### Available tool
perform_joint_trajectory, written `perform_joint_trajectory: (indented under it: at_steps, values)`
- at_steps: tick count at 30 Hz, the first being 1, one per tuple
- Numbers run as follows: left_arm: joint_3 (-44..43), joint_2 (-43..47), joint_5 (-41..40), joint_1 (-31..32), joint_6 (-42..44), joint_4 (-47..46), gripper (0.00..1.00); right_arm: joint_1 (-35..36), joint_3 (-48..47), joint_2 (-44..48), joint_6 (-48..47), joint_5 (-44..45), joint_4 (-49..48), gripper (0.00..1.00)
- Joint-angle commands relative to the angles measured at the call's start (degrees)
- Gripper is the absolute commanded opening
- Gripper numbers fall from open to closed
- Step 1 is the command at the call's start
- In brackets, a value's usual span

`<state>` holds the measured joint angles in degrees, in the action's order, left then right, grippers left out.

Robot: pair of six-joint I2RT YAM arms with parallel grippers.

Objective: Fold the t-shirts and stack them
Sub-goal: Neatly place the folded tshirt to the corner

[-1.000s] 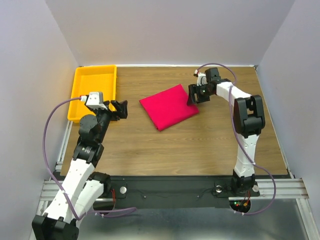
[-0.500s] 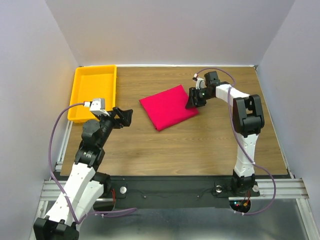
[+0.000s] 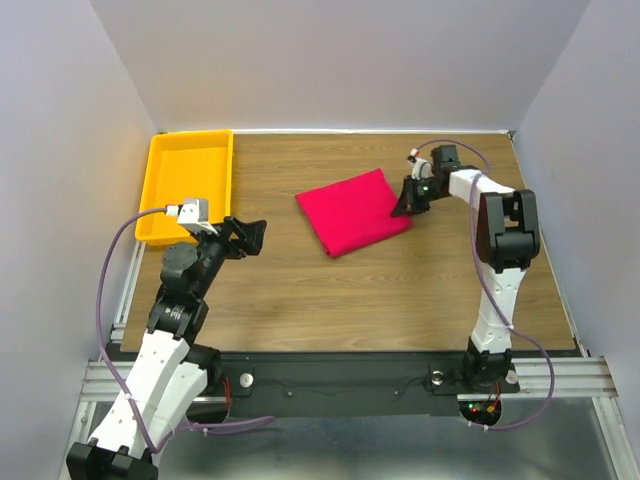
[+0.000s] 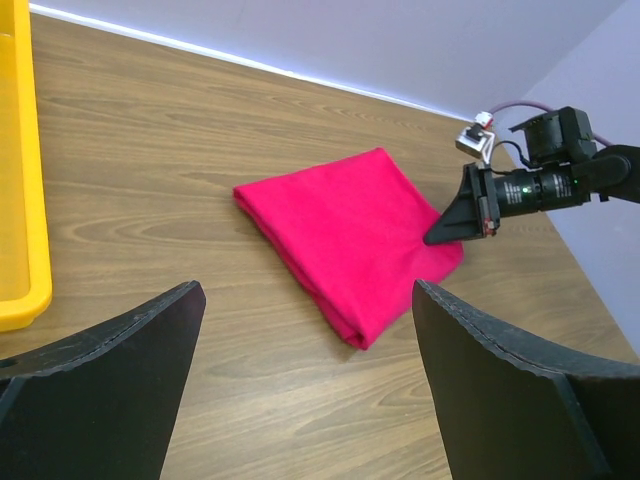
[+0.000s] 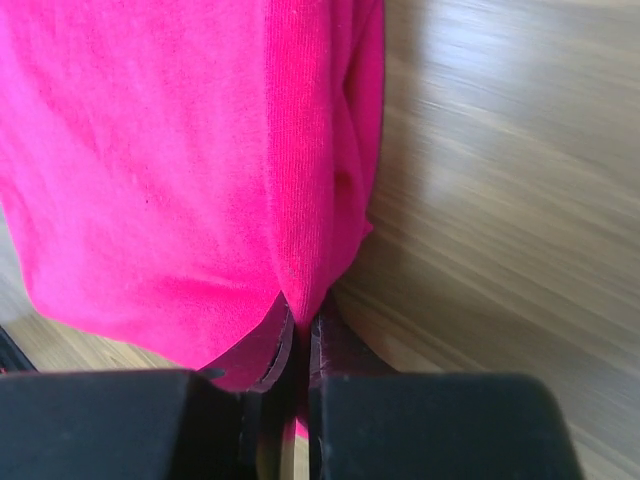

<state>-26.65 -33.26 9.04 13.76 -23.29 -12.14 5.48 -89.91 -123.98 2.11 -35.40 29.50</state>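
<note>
At the far left the yellow tray (image 3: 192, 134) sits against the left edge of the tabletop (image 3: 300, 290), and nothing can be seen lying in it. Just off the tray's near right corner the left tool (image 3: 250, 234) hangs above the wood with its fingers spread wide. It holds nothing and points rightward across the tabletop.

To the right of the tray and well apart from it lies the one crimson t-shirt (image 3: 355, 212). It is a flat folded rectangle, turned at an angle to the tray's long side, with no sleeve or hem sticking out. From the left wrist view the near edge shows stacked layers, so it looks folded over more than once.

Farthest from the tray, past the shirt's right side, the right tool (image 3: 403, 208) is pressed together. In its own wrist view red cloth runs in between the closed jaws, so it is pinching the edge of the shirt at the corner furthest from the tray.

The folding looks finished for this shirt. No second shirt appears in any view, so there is no stack yet to judge. What seems left is to shift or square the folded piece to its resting place and let go. A pinch at one corner could drag the layers apart if it pulls hard.
</note>
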Motion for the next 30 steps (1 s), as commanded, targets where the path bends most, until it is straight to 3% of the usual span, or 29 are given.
perform_joint_trajectory:
  at_steps: [1,15,24,28,29,30]
  values:
    - [0.02,0.65,1.51,-0.05,-0.35,-1.57,0.96,-7.56,1.49,4.10,-5.09,3.32,0.47,0.01]
    - [0.99,-1.99,4.49,-0.14,-1.50,-5.00,0.96,-27.43,-2.28,3.14,-16.35,14.29,2.93,0.01]
    - [1.34,-3.57,6.16,-0.05,-2.02,-6.58,0.95,-30.35,-14.04,-2.05,-19.16,18.25,5.92,0.02]
    - [1.26,-3.40,6.52,-0.05,-1.94,-6.58,0.95,-30.35,-18.37,-4.25,-19.86,18.87,8.03,0.18]
    - [1.25,-3.40,6.43,-0.05,-1.68,-6.49,0.95,-30.35,-18.46,-3.99,-20.39,19.05,8.21,0.32]
    - [1.17,-3.31,6.43,-0.05,-1.50,-6.40,0.95,-30.35,-18.46,-3.64,-21.09,19.40,8.21,0.39]
